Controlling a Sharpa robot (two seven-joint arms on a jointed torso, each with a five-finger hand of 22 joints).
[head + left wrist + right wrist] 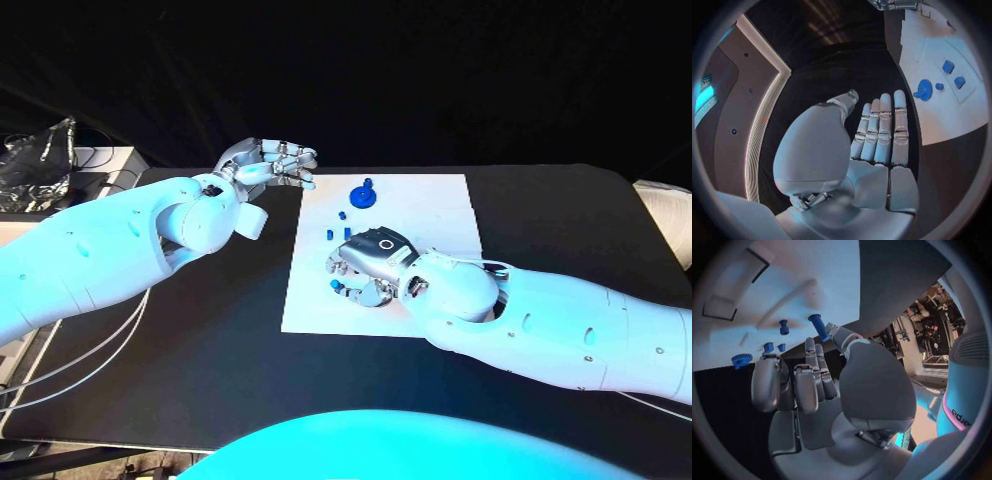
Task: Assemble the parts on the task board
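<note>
The white task board (pixel 426 205) lies in the middle of the black table. A blue gear (pixel 364 196) stands near its far left edge, with small blue pieces (pixel 343 231) just in front of it. My right hand (pixel 369 266) hovers over the board's left middle. In the right wrist view its thumb is right by the end of a long blue peg (pixel 819 326). A shorter blue peg (pixel 784 326), two small blocks (pixel 774 347) and the gear (pixel 741 360) sit beyond it. My left hand (pixel 274 163) hangs off the board's far left corner, fingers straight (pixel 879 130), holding nothing.
The board has shallow rectangular recesses (pixel 720 307). In the left wrist view the gear (pixel 923 90) and two blue blocks (pixel 953 74) sit on the board. A white shelf with cables and a dark bag (pixel 43 160) stands past the table's left edge.
</note>
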